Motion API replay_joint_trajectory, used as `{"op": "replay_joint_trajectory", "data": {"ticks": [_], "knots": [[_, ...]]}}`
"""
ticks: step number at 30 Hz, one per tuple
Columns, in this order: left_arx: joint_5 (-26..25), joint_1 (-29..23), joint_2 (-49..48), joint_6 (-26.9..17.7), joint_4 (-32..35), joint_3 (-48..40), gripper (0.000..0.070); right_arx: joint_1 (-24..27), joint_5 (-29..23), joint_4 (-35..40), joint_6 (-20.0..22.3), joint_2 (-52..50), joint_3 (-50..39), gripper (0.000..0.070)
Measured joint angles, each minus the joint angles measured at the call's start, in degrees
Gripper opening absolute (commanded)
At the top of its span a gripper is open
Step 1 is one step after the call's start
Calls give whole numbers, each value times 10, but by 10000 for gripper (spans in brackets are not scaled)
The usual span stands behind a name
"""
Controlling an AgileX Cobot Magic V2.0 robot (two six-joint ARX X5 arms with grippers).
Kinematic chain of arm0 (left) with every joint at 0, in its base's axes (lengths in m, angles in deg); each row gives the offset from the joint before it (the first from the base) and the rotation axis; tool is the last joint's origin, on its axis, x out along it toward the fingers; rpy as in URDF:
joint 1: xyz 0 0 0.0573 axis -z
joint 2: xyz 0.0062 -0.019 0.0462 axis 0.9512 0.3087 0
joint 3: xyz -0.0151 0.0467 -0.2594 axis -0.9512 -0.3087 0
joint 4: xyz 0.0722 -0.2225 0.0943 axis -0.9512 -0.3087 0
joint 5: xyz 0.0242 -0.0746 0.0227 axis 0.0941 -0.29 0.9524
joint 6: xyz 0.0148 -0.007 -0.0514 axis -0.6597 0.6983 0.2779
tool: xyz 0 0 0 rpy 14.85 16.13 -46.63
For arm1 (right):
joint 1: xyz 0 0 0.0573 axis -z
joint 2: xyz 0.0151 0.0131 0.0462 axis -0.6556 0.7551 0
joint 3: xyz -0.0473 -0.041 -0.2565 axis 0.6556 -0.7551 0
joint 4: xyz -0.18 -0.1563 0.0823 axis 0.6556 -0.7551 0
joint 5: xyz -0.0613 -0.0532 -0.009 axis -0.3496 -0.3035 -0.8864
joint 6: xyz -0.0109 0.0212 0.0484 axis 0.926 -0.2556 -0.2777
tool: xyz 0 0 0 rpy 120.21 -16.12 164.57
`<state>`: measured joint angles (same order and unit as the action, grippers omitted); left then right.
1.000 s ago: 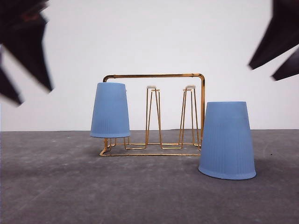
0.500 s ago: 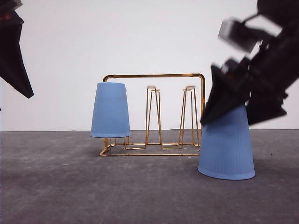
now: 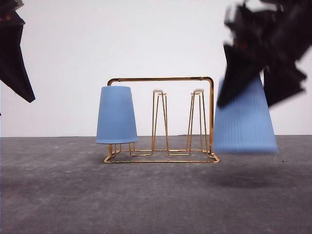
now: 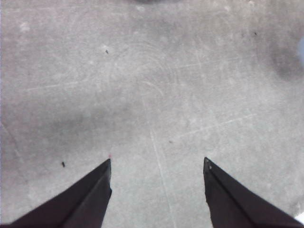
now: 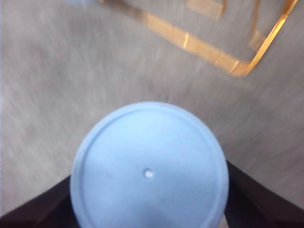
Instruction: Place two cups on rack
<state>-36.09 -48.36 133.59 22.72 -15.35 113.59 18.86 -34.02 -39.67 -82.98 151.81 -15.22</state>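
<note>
Cups first: one light-blue ribbed plastic tumbler [image 3: 116,115] sits upside down over a prong at the left end of the thin gold wire rack [image 3: 161,119], at the centre of the front view, exactly where it stood a second ago. The second light-blue ribbed tumbler [image 3: 244,117], at the right of that frame, has changed. A second ago it stood inverted on the grey tabletop [image 3: 146,195] with nobody on it; half a second ago the black right gripper [image 3: 258,66] had come down around its top; now it hangs clear of the surface, blurred, a shadow beneath it, just right of the rack's end. In the right wrist view its closed base [image 5: 148,164] sits between the two dark fingers [image 5: 256,194], which are closed on its sides. So the lift is made, and I judge the carry to a free white-tipped prong [image 3: 198,91] comes next. The black left gripper [image 4: 156,164] holds nothing, fingers spread wide over bare tabletop.
</note>
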Motion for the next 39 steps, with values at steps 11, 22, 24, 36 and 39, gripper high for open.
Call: {"op": "replay_joint_trajectory", "data": {"ticks": [11,22,24,36,39], "knots": [[0,0,0,3,4,0,348,-3,-59,69,4,2,138,309],[0,0,0,3,4,0,348,-3,-72,155,8,97,138,309],[0,0,0,3,4,0,348,-3,-72,155,7,123,138,311],[0,0,0,3,4,0,348,-3,-72,155,8,205,138,570],[0,0,0,3,4,0,349,-3,-72,158,7,205,138,609]]}}
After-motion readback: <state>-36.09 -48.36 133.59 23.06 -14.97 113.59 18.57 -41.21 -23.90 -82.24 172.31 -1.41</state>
